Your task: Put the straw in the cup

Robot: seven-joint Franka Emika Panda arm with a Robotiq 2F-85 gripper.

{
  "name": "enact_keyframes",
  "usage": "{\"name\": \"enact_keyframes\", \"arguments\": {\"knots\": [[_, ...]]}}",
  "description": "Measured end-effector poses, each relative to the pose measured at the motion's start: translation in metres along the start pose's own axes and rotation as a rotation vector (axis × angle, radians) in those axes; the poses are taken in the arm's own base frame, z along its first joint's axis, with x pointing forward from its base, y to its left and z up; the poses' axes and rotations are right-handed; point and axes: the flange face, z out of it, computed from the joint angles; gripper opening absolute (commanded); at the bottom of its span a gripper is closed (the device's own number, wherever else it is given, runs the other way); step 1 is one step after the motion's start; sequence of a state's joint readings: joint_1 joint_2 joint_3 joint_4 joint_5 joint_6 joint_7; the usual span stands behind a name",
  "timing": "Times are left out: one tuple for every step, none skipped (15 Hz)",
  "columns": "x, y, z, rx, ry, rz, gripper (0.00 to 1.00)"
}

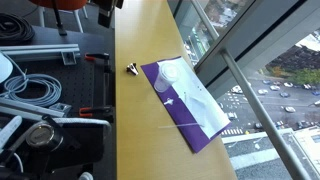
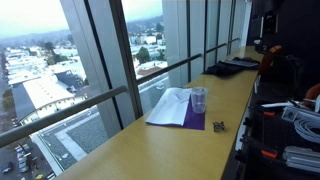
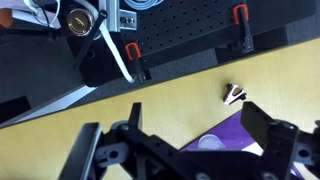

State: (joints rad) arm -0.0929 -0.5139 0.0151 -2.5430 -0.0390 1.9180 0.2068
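With the pincer (image 3: 175, 150) spread wide and empty above the desk (image 1: 140, 125), the straw (image 1: 184, 125) (thin, easily missed) lies flat on the purple cloth (image 1: 205, 135) near the upright cup (image 2: 198, 100), so descend squarely across its middle and pinch gently.

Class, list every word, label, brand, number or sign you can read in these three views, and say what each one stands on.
No readable text anywhere.
The cup, the purple cloth and the small black-and-silver object show no print.
Any marks on the round metal part in the wrist view are too blurred to read.
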Motion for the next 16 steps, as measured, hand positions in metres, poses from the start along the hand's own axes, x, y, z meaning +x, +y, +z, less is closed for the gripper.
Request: {"name": "enact_keyframes", "arguments": {"knots": [[0.000,0.000,0.000,0.000,0.000,0.000,1.00],[0.000,0.000,0.000,0.000,0.000,0.000,1.00],[0.000,0.000,0.000,0.000,0.000,0.000,1.00],[0.000,0.000,0.000,0.000,0.000,0.000,1.00],[0.000,0.000,0.000,0.000,0.000,0.000,1.00],[0.000,0.000,0.000,0.000,0.000,0.000,1.00],[0.000,0.000,0.000,0.000,0.000,0.000,1.00],[0.000,0.000,0.001,0.000,-0.002,-0.001,1.00],[0.001,0.000,0.001,0.001,-0.002,-0.003,1.00],[0.003,0.001,0.003,0.003,-0.001,-0.009,1.00],[0.008,0.003,0.005,0.008,0.007,-0.015,1.00],[0.015,0.006,0.007,0.015,0.018,-0.023,1.00],[0.025,0.011,0.010,0.025,0.035,-0.031,1.00],[0.037,0.019,0.012,0.035,0.052,-0.039,1.00],[0.051,0.029,0.015,0.046,0.069,-0.047,1.00],[0.067,0.040,0.018,0.053,0.087,-0.053,1.00]]}}
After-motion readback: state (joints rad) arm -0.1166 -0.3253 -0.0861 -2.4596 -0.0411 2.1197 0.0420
